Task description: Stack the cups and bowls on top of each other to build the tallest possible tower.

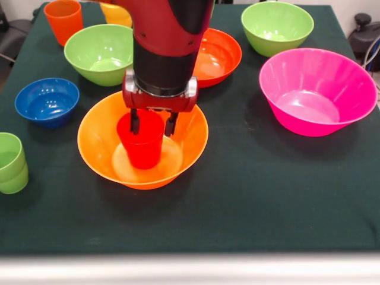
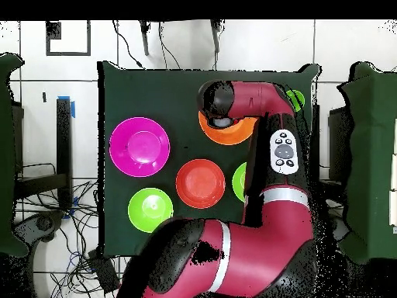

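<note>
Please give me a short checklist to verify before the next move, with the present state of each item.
1. Red cup stands upright inside large orange bowl: ok.
2. End effector fingers straddle the cup's rim: ok.
3. Grip released or closed on the cup: released.
4. Small blue bowl sits apart and unobstructed: ok.
5. Stacked light green cups upright at table edge: ok.
6. Arm covers part of the table in the overhead view: not ok.

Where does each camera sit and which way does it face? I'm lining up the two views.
Front view: across the table, facing the robot; the arm drops from above, its tool at the red cup inside the large orange bowl.
Overhead view: above the table, looking straight down; the arm rises from the bottom edge.
Shared: the large orange bowl, the pink bowl and the arm.
</note>
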Controlling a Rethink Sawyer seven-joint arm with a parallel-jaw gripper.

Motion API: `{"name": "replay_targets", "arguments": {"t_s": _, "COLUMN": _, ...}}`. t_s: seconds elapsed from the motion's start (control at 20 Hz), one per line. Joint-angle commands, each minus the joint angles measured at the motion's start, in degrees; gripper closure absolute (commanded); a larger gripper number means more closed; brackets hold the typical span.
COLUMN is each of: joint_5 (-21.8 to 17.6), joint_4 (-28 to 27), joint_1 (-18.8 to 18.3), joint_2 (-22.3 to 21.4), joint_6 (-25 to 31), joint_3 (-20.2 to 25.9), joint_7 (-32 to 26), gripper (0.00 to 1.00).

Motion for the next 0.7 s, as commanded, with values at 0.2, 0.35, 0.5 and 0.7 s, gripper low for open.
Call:
{"name": "replay_targets", "arguments": {"t_s": 0.2, "joint_5": -2.1, "joint_4": -1.0, "joint_1": 1.4, "joint_2": -2.3, "joint_6": 8.5, "joint_3": 3.8, "joint_7": -11.1, "gripper": 0.00}}
{"name": "replay_targets", "arguments": {"t_s": 0.35, "joint_5": -2.0, "joint_4": -1.2, "joint_1": 1.5, "joint_2": -2.4, "joint_6": 9.2, "joint_3": 4.0, "joint_7": -10.5, "gripper": 0.00}}
{"name": "replay_targets", "arguments": {"t_s": 0.5, "joint_5": -1.9, "joint_4": -1.0, "joint_1": 1.5, "joint_2": -2.4, "joint_6": 9.2, "joint_3": 4.2, "joint_7": -10.1, "gripper": 0.00}}
{"name": "replay_targets", "arguments": {"t_s": 0.7, "joint_5": -1.4, "joint_4": 0.0, "joint_1": 1.3, "joint_2": -2.2, "joint_6": 8.6, "joint_3": 4.6, "joint_7": -9.0, "gripper": 0.00}}
